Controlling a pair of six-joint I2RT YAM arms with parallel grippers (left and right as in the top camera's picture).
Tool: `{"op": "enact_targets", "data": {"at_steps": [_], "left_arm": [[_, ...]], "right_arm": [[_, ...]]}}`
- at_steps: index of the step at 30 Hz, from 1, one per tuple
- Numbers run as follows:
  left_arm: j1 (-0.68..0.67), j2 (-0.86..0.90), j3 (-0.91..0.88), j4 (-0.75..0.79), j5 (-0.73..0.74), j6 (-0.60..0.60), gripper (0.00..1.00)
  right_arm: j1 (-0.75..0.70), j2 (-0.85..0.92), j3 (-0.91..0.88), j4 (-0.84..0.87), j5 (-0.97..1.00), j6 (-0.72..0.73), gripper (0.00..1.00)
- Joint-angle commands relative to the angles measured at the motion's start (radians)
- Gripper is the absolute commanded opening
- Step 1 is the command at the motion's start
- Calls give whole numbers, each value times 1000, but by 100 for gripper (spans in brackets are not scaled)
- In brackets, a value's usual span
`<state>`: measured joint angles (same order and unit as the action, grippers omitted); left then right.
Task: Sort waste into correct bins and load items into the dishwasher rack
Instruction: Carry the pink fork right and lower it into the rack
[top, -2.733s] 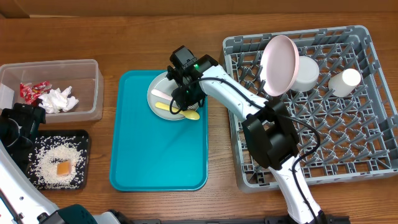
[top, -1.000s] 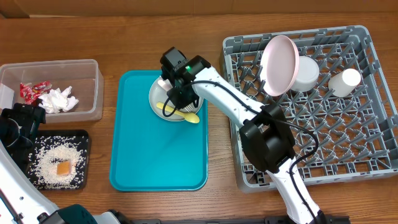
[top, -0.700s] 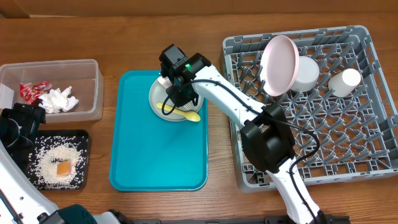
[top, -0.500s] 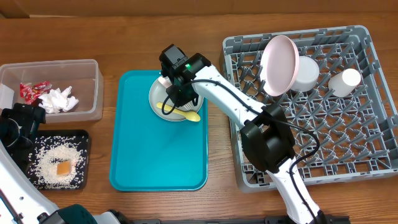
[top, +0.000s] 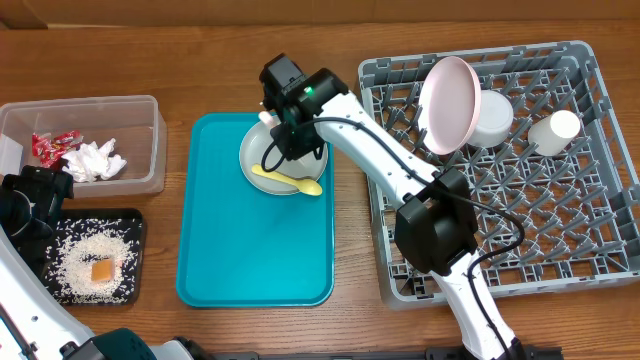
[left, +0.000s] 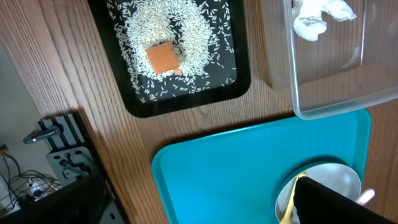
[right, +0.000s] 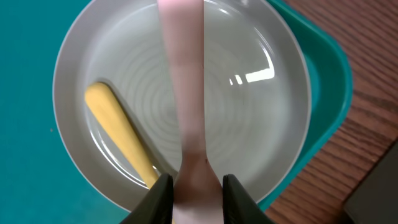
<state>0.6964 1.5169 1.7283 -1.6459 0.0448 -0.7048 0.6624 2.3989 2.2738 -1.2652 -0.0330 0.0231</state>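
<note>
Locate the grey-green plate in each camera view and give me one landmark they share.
Overhead: grey-green plate at the teal tray's upper right corner.
Left wrist: grey-green plate at the bottom edge, right of centre, partly covered.
Right wrist: grey-green plate fills most of the frame.
Shared landmark: the teal tray beneath it.

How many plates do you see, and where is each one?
2. The pink plate stands on edge in the dishwasher rack; the grey-green plate lies on the teal tray. No others show.
</note>
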Motion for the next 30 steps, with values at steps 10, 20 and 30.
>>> {"op": "enact_targets", "data": {"at_steps": [10, 20, 30], "left_arm": [[4, 2, -5, 1, -11, -14, 100], [4, 2, -5, 1, -11, -14, 100], [4, 2, -5, 1, -11, -14, 100]], "right_arm": [[-195, -11, 196, -131, 10, 8, 4], [-372, -11, 362, -353, 9, 15, 4], [-393, -11, 335, -429, -58, 16, 4]]}}
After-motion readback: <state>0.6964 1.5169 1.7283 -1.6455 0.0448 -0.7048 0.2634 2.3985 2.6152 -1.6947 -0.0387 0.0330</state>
